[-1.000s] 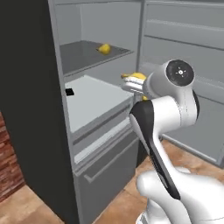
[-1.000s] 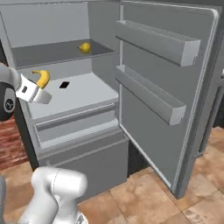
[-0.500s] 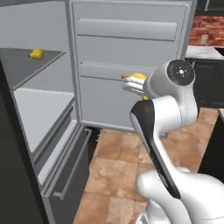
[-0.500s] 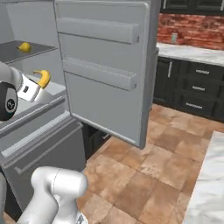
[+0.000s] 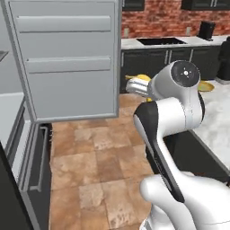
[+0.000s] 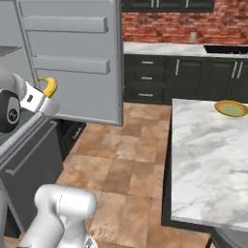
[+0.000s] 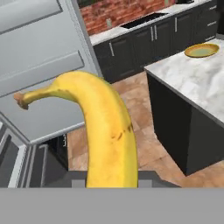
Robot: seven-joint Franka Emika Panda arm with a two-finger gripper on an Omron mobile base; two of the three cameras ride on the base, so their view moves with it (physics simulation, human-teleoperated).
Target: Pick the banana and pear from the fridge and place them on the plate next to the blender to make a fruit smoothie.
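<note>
The gripper [image 6: 42,96] is clamped on the banana [image 7: 103,131], with the jaws closed against its lower end. In the hand view the banana rises from between the jaws, and its curved stem end points to the left and slightly down. In the right base view the yellow tip of the banana curls over the top of the gripper; in the left base view it shows as a yellow edge just beyond the wrist [image 5: 138,79].

Directly behind the gripper stands the open fridge door [image 6: 72,58], pale grey, with shelf rails across its inner face. Below and beside the gripper, the fridge [image 5: 18,148] shows its grey drawer fronts. The floor [image 6: 126,150] under the gripper is brown tile.

Well apart from the gripper, across the tiled floor, is the marble-topped table [image 6: 208,160] on dark cabinets. The yellow plate [image 6: 231,108] lies on the far part of this table, with nothing on it. In the left base view the blender [image 5: 224,60] stands as a dark shape at the right edge, near the plate. Farther beyond are dark cabinets [image 6: 155,80], a pale worktop and a red brick wall [image 6: 169,22].
</note>
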